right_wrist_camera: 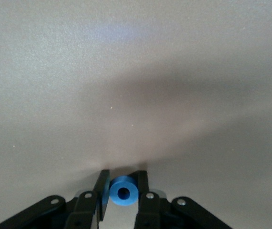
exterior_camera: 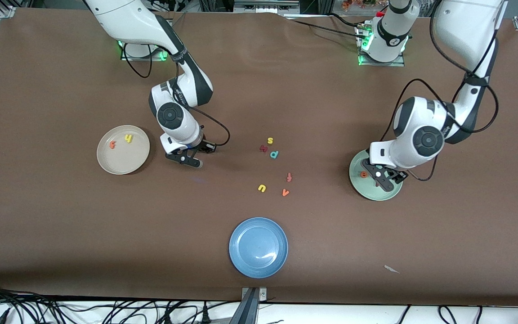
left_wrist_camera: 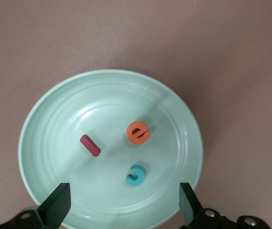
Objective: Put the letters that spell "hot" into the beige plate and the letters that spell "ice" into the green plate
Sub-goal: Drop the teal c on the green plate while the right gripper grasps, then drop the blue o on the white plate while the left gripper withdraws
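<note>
The green plate (left_wrist_camera: 55, 124) holds the orange e (left_wrist_camera: 138, 133), the teal c (left_wrist_camera: 136, 175) and the dark red i (left_wrist_camera: 90, 145). My left gripper (left_wrist_camera: 123, 206) hangs open over that plate (exterior_camera: 370, 191), with nothing between its fingers (left_wrist_camera: 55, 207). The beige plate (exterior_camera: 117, 166) at the right arm's end carries the yellow h (exterior_camera: 128, 138) and the orange t (exterior_camera: 112, 144). My right gripper (exterior_camera: 192, 161) is over bare table beside the beige plate. It is shut on the blue ring-shaped o (right_wrist_camera: 124, 192), which sits between its fingers (right_wrist_camera: 101, 188).
A blue plate (exterior_camera: 258, 247) lies near the front edge. Loose letters sit mid-table: yellow s (exterior_camera: 270, 141), a dark red letter (exterior_camera: 263, 148), teal p (exterior_camera: 274, 154), salmon f (exterior_camera: 289, 177), yellow u (exterior_camera: 262, 188), orange v (exterior_camera: 285, 192). A white scrap (exterior_camera: 391, 269) lies toward the left arm's end.
</note>
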### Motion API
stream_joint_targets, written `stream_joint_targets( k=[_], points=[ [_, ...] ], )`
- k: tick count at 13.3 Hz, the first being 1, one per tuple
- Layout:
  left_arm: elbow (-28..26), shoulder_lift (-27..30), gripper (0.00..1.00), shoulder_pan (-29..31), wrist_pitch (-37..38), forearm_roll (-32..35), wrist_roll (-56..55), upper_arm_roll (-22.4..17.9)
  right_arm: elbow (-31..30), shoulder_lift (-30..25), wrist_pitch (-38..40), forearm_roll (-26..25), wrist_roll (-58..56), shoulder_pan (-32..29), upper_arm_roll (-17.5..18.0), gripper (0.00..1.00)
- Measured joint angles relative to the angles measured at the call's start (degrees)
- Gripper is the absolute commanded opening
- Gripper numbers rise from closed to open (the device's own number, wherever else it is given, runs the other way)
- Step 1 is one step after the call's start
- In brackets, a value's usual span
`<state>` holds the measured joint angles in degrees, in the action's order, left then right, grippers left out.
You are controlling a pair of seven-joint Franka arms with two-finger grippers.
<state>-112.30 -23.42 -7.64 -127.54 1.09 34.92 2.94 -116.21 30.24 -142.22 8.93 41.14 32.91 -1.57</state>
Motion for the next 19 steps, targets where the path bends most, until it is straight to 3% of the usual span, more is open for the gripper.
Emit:
stream_joint_targets(
  k=[3, 6, 8, 10, 12, 16, 19],
  points=[
    [3.87, 3.43, 1.00, -1.12, 8.14, -2.32, -5.91, -0.74, 4.18, -1.72, 11.32, -0.05, -0.19, 0.05, -2.09, 0.19],
    [7.20, 8.93, 1.00, -2.61, 14.62, -2.32, -14.45, -2.58, 10.65, -4.70, 26.64, -0.13, -7.15, -0.08, -9.22, 0.19],
    [10.95, 11.87, 1.00, -3.70, 22.10, -2.32, -21.20, -3.01, 11.54, -5.41, 31.07, -0.16, -16.48, -0.26, -15.04, 0.19],
    [16.40, 13.26, 1.00, -5.27, 29.62, -2.32, -27.57, -3.00, 10.98, -4.87, 32.09, -0.16, -26.72, -0.74, -20.32, 0.19],
    [20.34, 14.36, 1.00, -5.84, 33.70, -2.32, -30.21, -3.37, 9.92, -3.46, 31.58, -0.14, -35.35, -2.73, -23.06, 0.19],
    [21.30, 19.92, 1.00, -5.25, 35.32, -2.32, -30.38, -8.02, 8.20, 1.26, 26.01, -0.04, -43.90, -6.47, -23.19, 0.19],
    [20.92, 21.78, 1.00, -4.22, 35.60, -2.31, -30.39, -8.22, 7.10, 3.07, 24.39, 2.04, -46.77, -7.00, -23.17, 0.20]
  ],
)
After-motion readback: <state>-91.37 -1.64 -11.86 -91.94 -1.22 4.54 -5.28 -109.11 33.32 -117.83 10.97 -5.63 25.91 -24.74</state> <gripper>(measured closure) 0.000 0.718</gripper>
